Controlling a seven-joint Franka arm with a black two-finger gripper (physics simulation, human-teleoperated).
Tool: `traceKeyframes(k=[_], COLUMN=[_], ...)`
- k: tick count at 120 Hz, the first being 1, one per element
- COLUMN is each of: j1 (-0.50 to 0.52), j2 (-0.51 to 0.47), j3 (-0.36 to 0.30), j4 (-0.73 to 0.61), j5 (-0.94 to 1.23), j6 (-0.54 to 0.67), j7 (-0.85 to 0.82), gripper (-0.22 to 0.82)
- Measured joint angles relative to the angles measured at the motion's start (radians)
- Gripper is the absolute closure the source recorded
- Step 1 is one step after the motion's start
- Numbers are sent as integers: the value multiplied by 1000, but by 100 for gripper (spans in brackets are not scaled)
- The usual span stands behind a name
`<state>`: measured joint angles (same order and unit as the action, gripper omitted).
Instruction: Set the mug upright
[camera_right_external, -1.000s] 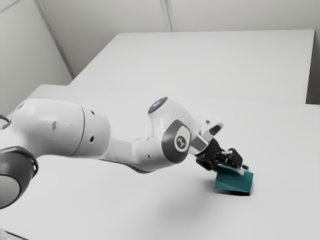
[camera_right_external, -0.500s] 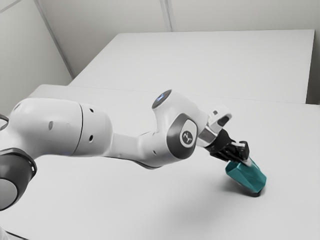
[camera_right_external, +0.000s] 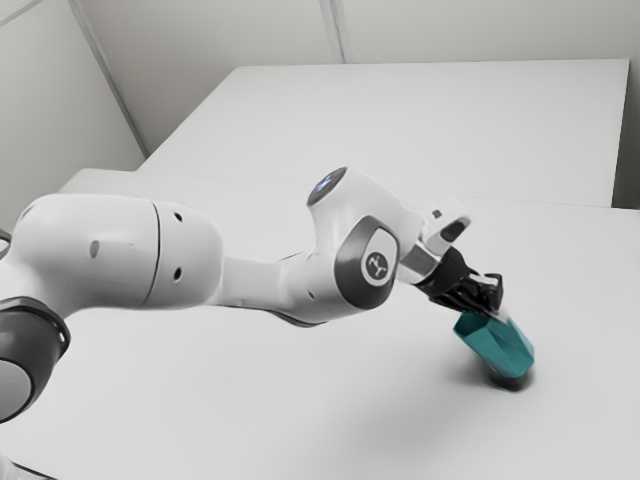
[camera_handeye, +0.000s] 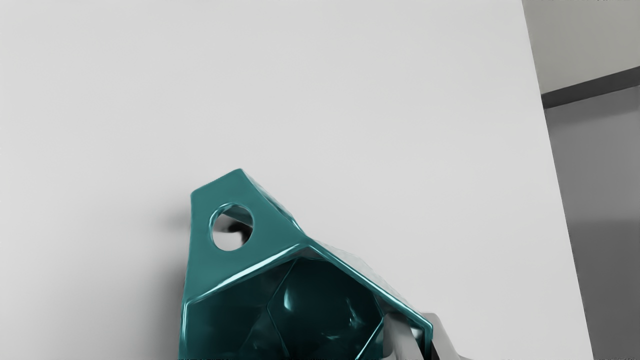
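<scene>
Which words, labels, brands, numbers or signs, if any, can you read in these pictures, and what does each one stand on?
No word, number or brand name can be read.
Badge on the arm: a dark sign, too small to make out.
Blue mark on the arm: too small to read.
Mug: no text on the sides that show.

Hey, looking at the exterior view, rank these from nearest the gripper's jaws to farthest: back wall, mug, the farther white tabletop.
1. Mug: tilted, its wall between the jaws.
2. Farther white tabletop: beyond the near tabletop.
3. Back wall: behind both tabletops.
</scene>
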<state>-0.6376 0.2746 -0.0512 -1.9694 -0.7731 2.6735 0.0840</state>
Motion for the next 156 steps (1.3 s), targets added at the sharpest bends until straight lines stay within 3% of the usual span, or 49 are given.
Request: traceKeyframes(k=[37, 79, 117, 156], j1=[5, 6, 8, 4], j2=[-112, -194, -218, -197], j3=[196, 317, 484, 522], j4=[-7, -10, -24, -28], j5=[262, 658, 811, 843], j6=[-238, -440, -573, -616], j7=[-23, -98, -172, -226], gripper=[79, 79, 79, 79])
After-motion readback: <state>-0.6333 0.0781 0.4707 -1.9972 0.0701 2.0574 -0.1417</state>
